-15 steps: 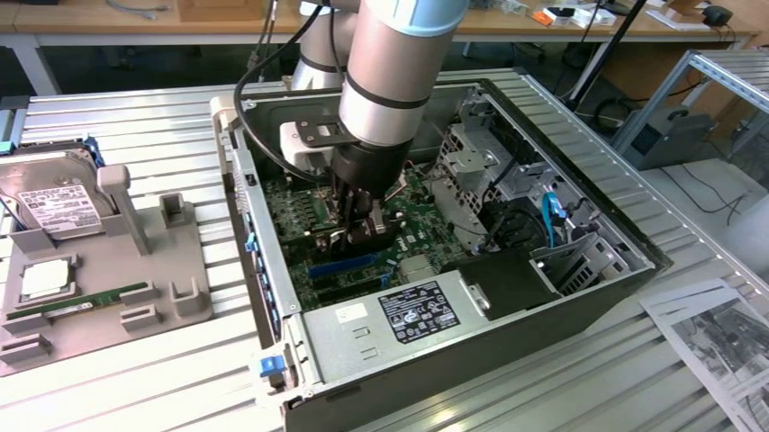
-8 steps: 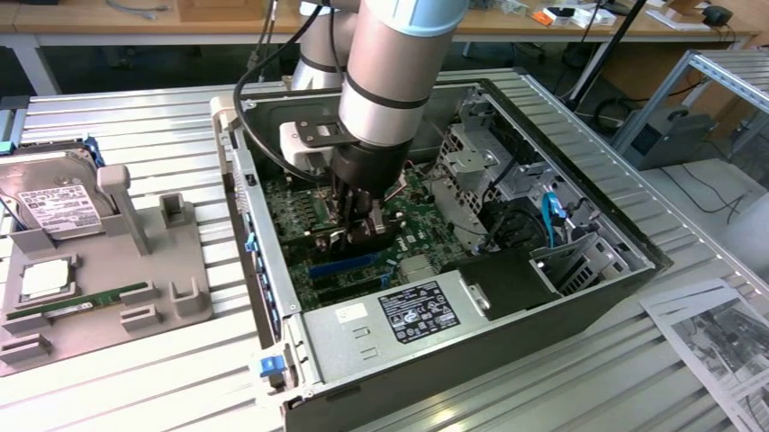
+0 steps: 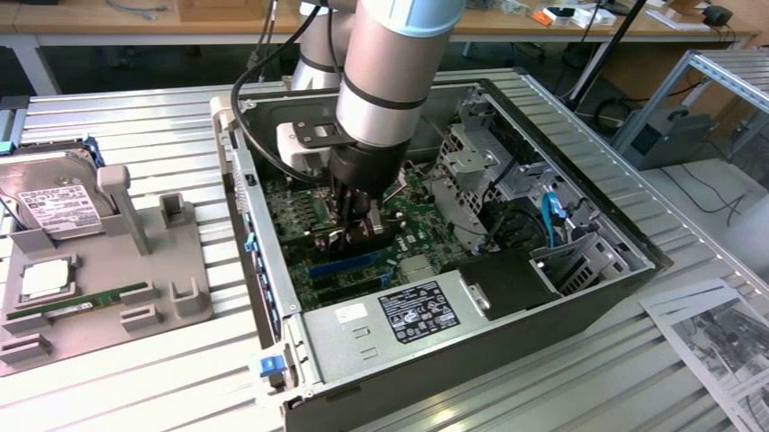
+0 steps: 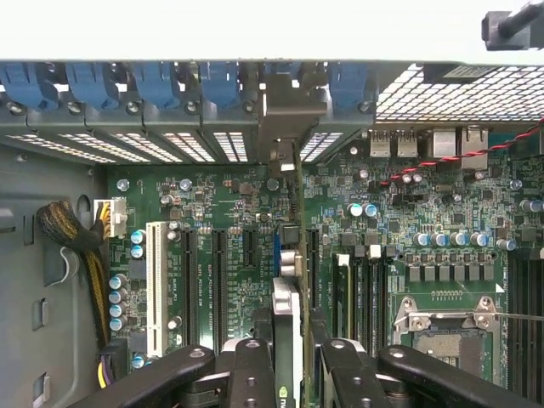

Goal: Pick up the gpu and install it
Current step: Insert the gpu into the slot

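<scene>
Black gpu [image 4: 287, 314] | being clenched edge-on between fingers [image 4: 252, 374] | hanging over motherboard slots [image 4: 219, 280] inside case [image 3: 360, 337] | risking bracket [image 4: 285, 110] snagging case wall [image 3: 244, 216] at 9 o'clock in exterior view, connector skewing off slot

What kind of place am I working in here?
Probably a computer-assembly lab or workshop: an open computer case lies on a slatted metal table, a hard drive sits in a gray parts holder beside it, and desks stand behind.
</scene>
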Motion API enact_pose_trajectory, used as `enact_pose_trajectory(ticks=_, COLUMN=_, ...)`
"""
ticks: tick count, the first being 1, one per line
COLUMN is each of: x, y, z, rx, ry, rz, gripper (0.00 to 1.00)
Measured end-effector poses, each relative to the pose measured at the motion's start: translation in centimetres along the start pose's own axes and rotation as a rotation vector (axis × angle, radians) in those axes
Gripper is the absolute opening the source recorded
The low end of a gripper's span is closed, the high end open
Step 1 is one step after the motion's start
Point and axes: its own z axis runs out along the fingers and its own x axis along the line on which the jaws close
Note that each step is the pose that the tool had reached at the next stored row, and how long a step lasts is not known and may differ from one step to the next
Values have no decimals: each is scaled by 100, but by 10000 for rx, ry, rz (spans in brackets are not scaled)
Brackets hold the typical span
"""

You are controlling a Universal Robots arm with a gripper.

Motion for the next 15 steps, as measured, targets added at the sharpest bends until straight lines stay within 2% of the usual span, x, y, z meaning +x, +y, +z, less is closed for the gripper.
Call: enact_pose_trajectory(ticks=15, x=0, y=0, z=0, rx=0, ry=1, rz=0, gripper=27)
